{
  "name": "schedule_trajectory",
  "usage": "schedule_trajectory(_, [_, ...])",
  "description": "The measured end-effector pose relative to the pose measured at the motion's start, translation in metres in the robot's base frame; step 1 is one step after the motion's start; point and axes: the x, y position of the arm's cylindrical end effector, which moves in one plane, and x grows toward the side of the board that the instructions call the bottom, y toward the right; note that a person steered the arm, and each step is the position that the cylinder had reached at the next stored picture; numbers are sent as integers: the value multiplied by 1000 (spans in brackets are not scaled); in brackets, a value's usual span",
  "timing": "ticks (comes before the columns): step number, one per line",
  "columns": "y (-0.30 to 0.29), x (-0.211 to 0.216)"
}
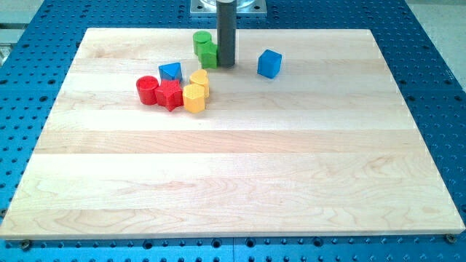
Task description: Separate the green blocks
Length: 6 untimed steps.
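Two green blocks touch each other near the view's top centre: a green cylinder [202,40] and, just below and to its right, a green block [207,55] whose shape I cannot make out. My tip [225,65] stands right beside that second green block, on its right side, touching or nearly touching it. The dark rod rises straight up from the tip and hides the board behind it.
A blue cube [269,63] sits to the right of the tip. To the lower left is a cluster: a blue triangle block [170,71], a red cylinder [147,89], a red star block [169,94], a yellow heart block [200,78] and a yellow hexagon block [194,97].
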Motion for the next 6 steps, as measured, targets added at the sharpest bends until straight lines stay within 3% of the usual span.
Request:
schedule_trajectory(2, [-112,61])
schedule_trajectory(3, [-142,-33])
schedule_trajectory(4, [-116,-64])
schedule_trajectory(5, [-53,-43])
schedule_trajectory(6, [-36,-24])
